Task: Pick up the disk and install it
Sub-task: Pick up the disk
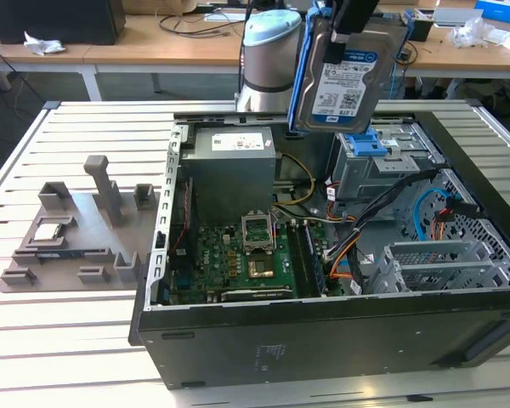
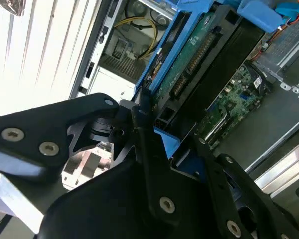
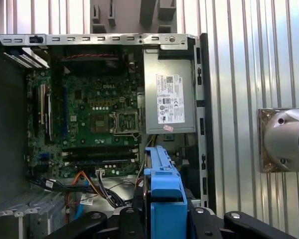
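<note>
The disk (image 1: 344, 81) is held upright in the air, clenched at its upper end by the claw (image 1: 350, 30), over the open case (image 1: 323, 340) and above the drive cage (image 1: 374, 170), seemingly so that its lower edge faces that cage.

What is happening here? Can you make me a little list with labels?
gripper: shut on the disk
disk: clipped in its blue carrier, held upright in the air
under it: the bay inside the case
case: lying open, motherboard showing
installed: not yet
</note>
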`<action>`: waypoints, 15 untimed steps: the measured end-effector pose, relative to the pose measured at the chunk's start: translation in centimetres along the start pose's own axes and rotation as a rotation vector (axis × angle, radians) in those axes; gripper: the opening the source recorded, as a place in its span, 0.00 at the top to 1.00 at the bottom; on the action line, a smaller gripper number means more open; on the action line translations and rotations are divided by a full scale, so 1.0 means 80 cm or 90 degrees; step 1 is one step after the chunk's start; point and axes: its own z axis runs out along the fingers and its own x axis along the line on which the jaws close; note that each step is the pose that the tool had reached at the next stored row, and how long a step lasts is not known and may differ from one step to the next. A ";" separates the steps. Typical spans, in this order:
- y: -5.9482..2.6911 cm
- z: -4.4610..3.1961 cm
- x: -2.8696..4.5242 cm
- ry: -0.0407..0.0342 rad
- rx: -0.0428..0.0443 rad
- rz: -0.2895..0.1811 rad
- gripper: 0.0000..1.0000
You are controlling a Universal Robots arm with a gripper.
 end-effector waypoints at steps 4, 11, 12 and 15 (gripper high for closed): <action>-0.012 0.0091 0.0003 0.0000 -0.0001 0.000 0.63; -0.017 0.0169 0.0223 0.0013 -0.0001 0.000 0.63; -0.017 0.0170 0.0276 0.0022 0.0000 0.000 0.63; -0.017 0.0179 0.0382 0.0033 0.0000 0.000 0.63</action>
